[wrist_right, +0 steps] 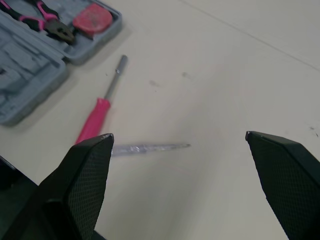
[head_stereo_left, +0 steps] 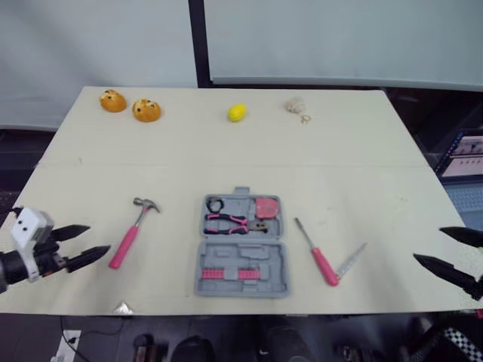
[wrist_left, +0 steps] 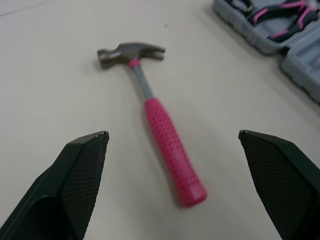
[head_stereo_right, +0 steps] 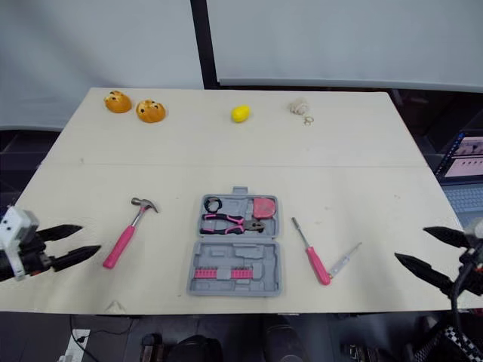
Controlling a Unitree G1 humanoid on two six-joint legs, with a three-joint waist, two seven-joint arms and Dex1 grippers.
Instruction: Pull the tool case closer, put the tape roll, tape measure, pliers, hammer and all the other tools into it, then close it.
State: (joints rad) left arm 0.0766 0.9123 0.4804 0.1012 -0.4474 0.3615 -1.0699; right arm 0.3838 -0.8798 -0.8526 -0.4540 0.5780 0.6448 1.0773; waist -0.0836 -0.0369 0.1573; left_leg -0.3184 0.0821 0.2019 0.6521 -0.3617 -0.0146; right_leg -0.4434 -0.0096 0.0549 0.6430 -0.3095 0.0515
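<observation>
The grey tool case lies open near the table's front middle. In its far half sit the black tape roll, pink-handled pliers and the pink tape measure. A pink-handled hammer lies left of the case. A pink screwdriver and a clear-handled tester lie to the right. My left gripper is open at the front left, just left of the hammer. My right gripper is open at the front right, apart from the screwdriver and tester.
Two orange toys, a yellow lemon-like object and a small beige object lie along the table's far edge. A laptop screen stands beyond the right edge. The table's front edge runs just below the case.
</observation>
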